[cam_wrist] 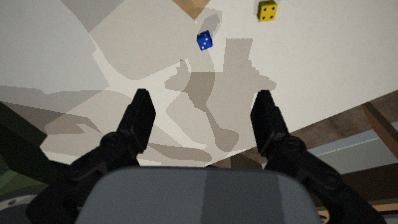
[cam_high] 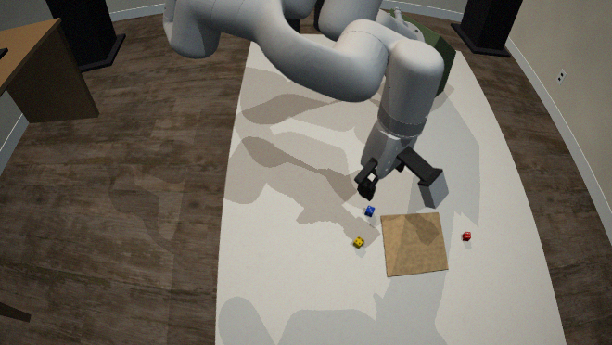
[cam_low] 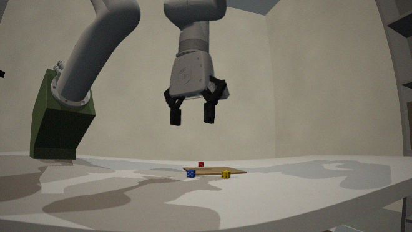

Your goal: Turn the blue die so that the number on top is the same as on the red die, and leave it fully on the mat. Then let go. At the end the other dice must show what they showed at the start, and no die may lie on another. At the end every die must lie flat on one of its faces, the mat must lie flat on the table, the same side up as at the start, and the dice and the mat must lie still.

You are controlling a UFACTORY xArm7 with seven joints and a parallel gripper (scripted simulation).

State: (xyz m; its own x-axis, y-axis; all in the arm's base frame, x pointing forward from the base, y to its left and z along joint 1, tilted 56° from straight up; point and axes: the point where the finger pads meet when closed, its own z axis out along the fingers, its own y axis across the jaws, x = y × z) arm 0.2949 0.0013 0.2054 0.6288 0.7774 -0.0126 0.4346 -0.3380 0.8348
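Observation:
The blue die point(cam_high: 369, 210) point(cam_low: 191, 173) point(cam_wrist: 204, 40) lies flat on the white table, just off a corner of the brown mat point(cam_high: 408, 260) point(cam_low: 215, 170) point(cam_wrist: 192, 6). The red die point(cam_high: 466, 236) point(cam_low: 200, 164) lies on the table on the other side of the mat. My gripper point(cam_high: 380, 178) point(cam_low: 192, 121) point(cam_wrist: 202, 101) is open and empty. It hangs high above the table, a little short of the blue die. The pips on the blue and yellow dice are clear enough to read in my wrist view.
A yellow die point(cam_high: 358, 242) point(cam_low: 226, 174) point(cam_wrist: 267, 10) lies on the table point(cam_high: 278, 278) near the mat's edge, close to the blue die. The arm's green base point(cam_high: 440, 51) point(cam_low: 59, 125) stands at the table's far end. A wooden desk point(cam_high: 28, 70) stands off to the side.

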